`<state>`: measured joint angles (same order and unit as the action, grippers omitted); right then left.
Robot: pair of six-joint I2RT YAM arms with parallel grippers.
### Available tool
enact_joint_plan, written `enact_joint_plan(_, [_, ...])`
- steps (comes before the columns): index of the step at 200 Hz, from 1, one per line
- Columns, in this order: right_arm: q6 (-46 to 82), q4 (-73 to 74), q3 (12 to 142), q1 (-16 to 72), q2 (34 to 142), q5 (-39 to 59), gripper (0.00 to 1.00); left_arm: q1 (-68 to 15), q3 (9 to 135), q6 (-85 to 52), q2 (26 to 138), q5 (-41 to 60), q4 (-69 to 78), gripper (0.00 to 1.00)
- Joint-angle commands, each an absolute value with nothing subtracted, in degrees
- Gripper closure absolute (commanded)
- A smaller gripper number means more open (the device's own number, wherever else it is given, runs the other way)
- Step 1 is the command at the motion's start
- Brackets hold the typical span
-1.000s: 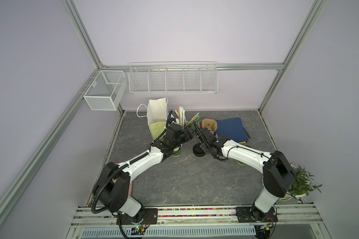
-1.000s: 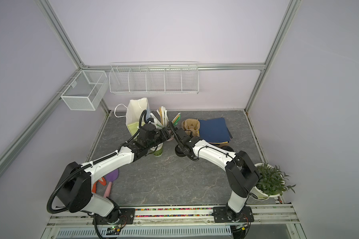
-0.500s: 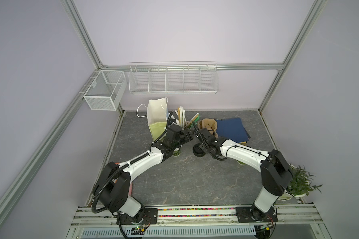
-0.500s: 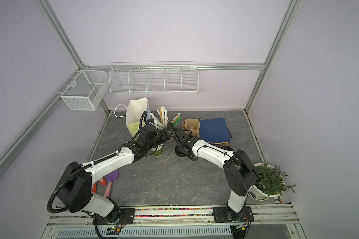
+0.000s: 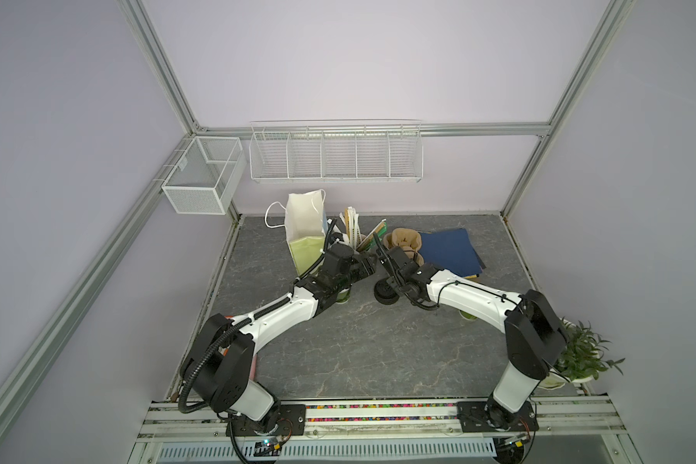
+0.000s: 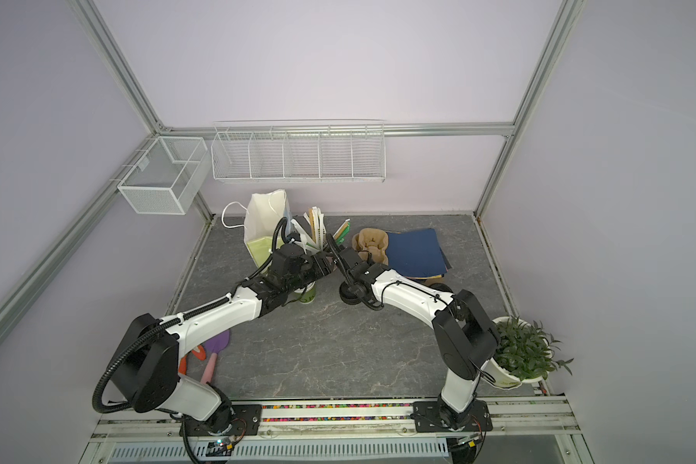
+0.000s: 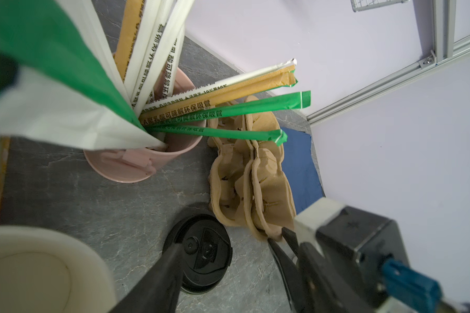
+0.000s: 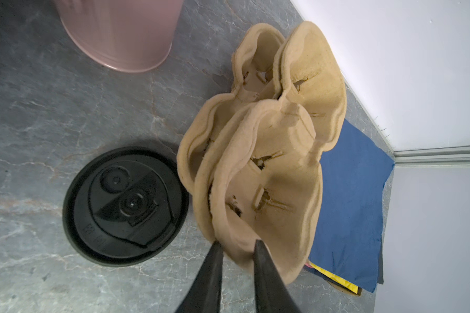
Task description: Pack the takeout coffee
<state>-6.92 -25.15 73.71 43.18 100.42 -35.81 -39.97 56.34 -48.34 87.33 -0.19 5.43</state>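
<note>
Our right gripper [image 8: 236, 249] sits narrow astride the rim of the tan moulded-pulp cup carrier [image 8: 277, 162]; how wide our left gripper [image 5: 366, 265] stands, we cannot tell.

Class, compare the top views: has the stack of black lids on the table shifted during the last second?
No. The black lids sit in the same spot on the table, just as far to the left of the blue folder as before.
</note>
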Motion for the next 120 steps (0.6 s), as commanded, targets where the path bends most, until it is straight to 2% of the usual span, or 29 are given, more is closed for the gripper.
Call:
enact_joint_plan(1, [-7.31, -24.06, 75.32, 42.13, 100.89, -34.32, 0.81, -40.93, 54.96, -47.90, 87.80, -0.35, 7.70, 0.32])
enact_joint_plan(59, [-5.92, -24.86, 76.86, 40.47, 100.64, -30.79, 0.93, -43.15, 53.25, -48.52, 88.77, 0.31, 10.57, 0.32])
enact_joint_plan(97, [-5.21, -25.74, 77.74, 39.85, 100.11, -30.46, 0.93, -44.44, 52.75, -50.82, 92.63, 2.63, 15.52, 0.32])
enact_joint_plan(120, [-2.76, -26.19, 77.16, 38.38, 98.76, -26.99, 0.93, -45.40, 52.96, -52.02, 94.87, 4.05, 18.69, 0.32])
